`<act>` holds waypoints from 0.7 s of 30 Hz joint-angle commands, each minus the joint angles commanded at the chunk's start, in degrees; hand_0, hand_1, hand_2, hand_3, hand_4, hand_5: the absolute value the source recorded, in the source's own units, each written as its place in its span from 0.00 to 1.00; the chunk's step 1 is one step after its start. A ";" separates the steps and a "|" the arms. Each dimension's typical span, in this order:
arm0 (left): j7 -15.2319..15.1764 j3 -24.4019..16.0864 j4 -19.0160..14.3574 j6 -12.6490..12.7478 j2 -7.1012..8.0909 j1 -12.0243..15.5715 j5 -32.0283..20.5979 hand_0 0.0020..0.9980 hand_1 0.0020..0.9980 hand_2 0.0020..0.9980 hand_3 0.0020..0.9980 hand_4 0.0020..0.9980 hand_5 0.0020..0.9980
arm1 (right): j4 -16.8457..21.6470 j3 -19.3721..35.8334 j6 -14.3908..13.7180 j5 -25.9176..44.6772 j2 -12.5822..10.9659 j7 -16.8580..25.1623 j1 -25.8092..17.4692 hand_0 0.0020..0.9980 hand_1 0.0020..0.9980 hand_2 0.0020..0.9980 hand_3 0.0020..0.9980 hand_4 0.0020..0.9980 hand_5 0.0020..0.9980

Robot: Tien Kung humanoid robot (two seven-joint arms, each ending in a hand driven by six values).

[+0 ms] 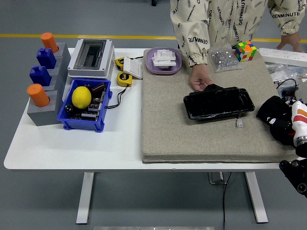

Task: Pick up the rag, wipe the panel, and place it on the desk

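The reference landmark is the grey felt mat point(206, 120), which covers the right part of the white table point(72, 143).

Well to the left of the mat stands a grey stepped block point(48, 91) carrying orange and blue pegs. Between that block and the mat sits a blue bin point(85, 106) holding a yellow lemon point(81, 97) and small parts, with a grey enclosure point(91, 57) behind it. Two yellow tape measures point(123, 78) lie just beside the mat's left edge. These items play no part in the task and are grouped clear of the work area.

On the mat's far left corner rests a purple tray point(164, 61). At the mat's centre lies the black panel point(218, 102), flat and face up, so its surface is open to wiping. A person's hand point(200, 80) rests on the panel's far left corner, probably to keep it from sliding under wiping pressure.

At the mat's right edge lies the black rag point(273, 112), bunched up. The right hand point(293, 125) is at the rag and in contact with it; whether the fingers have closed on the cloth cannot be determined. The left arm is out of view.

Judgement: the pick-up step is in hand, and the wipe has not begun.
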 joint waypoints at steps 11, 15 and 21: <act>0.04 -0.04 0.02 0.02 0.13 0.31 0.08 0.61 0.64 0.66 0.56 0.63 0.44 | 4.56 0.25 0.00 -2.51 -0.91 -3.33 0.33 0.29 0.41 0.45 0.47 0.96 0.07; 0.03 -0.14 0.00 0.03 0.15 0.35 0.18 0.61 0.64 0.66 0.56 0.63 0.44 | 6.79 0.21 0.00 -3.39 -1.20 -4.22 0.27 0.29 0.41 0.44 0.46 0.96 0.07; 0.02 -0.43 -0.06 0.04 0.15 0.20 0.37 0.61 0.64 0.66 0.56 0.63 0.44 | 8.99 0.35 0.00 -4.09 -1.56 -5.14 0.39 0.29 0.41 0.44 0.47 0.96 0.06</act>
